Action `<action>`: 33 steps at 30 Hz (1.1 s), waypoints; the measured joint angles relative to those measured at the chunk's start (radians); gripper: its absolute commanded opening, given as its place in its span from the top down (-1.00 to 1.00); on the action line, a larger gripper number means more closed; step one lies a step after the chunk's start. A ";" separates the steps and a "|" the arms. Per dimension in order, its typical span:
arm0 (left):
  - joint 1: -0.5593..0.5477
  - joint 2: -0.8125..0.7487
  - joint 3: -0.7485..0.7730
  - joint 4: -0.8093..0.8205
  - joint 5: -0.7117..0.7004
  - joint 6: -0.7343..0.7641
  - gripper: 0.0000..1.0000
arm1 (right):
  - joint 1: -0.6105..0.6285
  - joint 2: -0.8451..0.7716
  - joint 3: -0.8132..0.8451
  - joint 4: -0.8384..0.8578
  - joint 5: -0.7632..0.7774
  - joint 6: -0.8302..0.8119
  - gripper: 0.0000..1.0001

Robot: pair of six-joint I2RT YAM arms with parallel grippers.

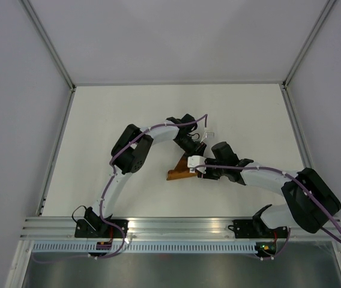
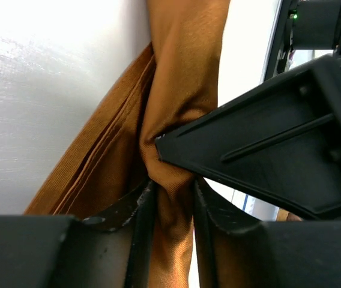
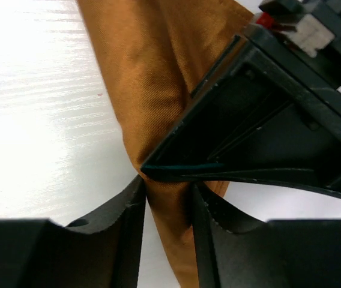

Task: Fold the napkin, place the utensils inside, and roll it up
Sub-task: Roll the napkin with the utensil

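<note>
Right now one rust-brown napkin (image 1: 176,173) lies bunched into a narrow, folded strip about midway between the left and right edges of the white surface (image 1: 98,120), nearer the near edge than the far one. Two arms meet over it: the left arm (image 1: 135,150) reaches in from the far side and the right arm (image 1: 260,177) from the right edge.

In the left wrist view the napkin (image 2: 182,90) runs straight down between the left jaws, which are nearly together and pinch a gathered fold of cloth. The dark tip of the right arm's finger (image 2: 176,147) presses into the same fold just above them.

In the right wrist view the napkin (image 3: 146,78) narrows to a twisted neck between the right jaws, also drawn close and clamped on the cloth, with the left arm's black finger (image 3: 218,150) touching it just above.
</note>
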 measured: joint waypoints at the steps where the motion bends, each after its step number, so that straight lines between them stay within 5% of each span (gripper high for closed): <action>1: 0.001 0.000 0.001 -0.001 0.003 -0.002 0.25 | 0.000 0.004 0.005 -0.009 -0.002 -0.002 0.34; 9: 0.017 -0.014 0.000 0.008 -0.020 -0.035 0.21 | 0.002 0.046 0.063 -0.076 -0.005 -0.024 0.55; 19: 0.110 -0.165 -0.080 0.144 -0.196 -0.118 0.16 | -0.012 0.118 0.165 -0.200 -0.032 -0.056 0.58; 25: 0.198 -0.410 -0.313 0.372 -0.441 -0.218 0.17 | -0.044 0.208 0.294 -0.357 -0.091 -0.087 0.58; 33: 0.176 -0.845 -0.724 0.732 -0.768 -0.297 0.17 | -0.113 0.393 0.535 -0.639 -0.203 -0.137 0.57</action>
